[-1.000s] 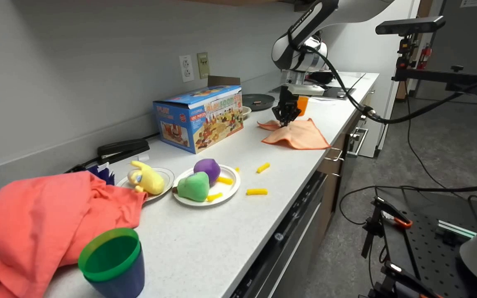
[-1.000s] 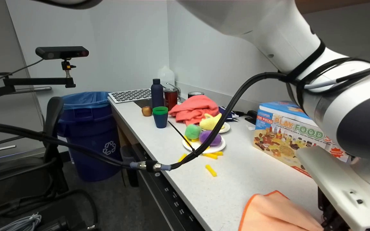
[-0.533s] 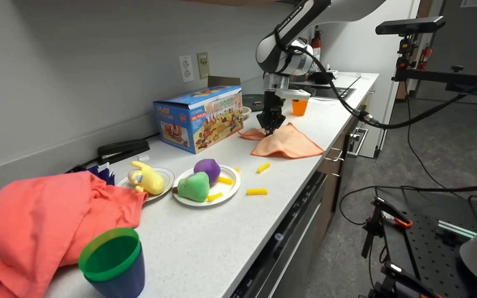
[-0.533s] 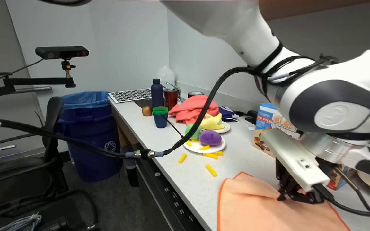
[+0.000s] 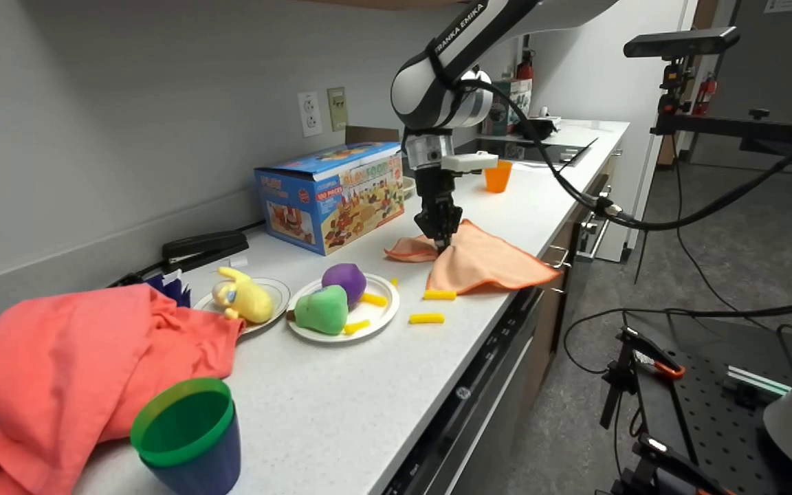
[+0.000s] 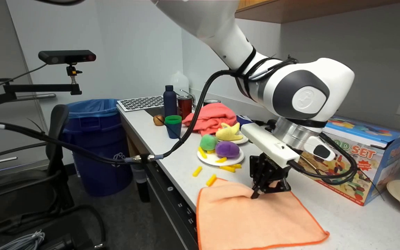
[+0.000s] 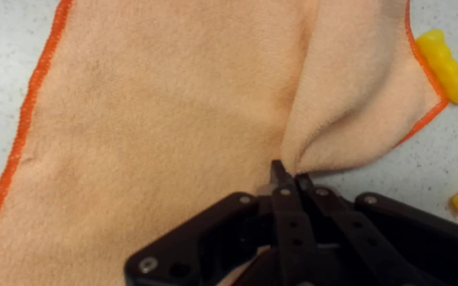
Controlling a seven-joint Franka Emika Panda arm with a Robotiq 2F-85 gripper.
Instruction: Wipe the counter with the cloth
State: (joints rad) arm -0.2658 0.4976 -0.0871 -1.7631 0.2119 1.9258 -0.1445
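Note:
The peach cloth with an orange hem lies spread on the white counter (image 5: 327, 392), bunched into a fold at my gripper. The cloth shows in both exterior views (image 5: 492, 258) (image 6: 248, 222) and fills much of the wrist view (image 7: 153, 119). My gripper (image 7: 291, 174) is shut on a pinch of the cloth, fingers pointing down close to the counter; it also shows in both exterior views (image 5: 443, 246) (image 6: 256, 194). The pinched bit between the fingertips is mostly hidden. One cloth corner touches a yellow stick (image 7: 445, 67); another reaches the counter's front edge.
A second yellow stick (image 5: 427, 318) lies nearby. A white plate (image 5: 331, 338) holds green and purple toy food. The play food box (image 5: 361, 199) stands by the wall. An orange cup (image 5: 498, 177) stands behind the cloth. A coral cloth (image 5: 93, 364) and green-rimmed cup (image 5: 193, 454) lie farther along.
My gripper has dragged the cloth along the counter toward the plate of toy food. The nearest yellow stick has been pushed and turned by the cloth's edge.

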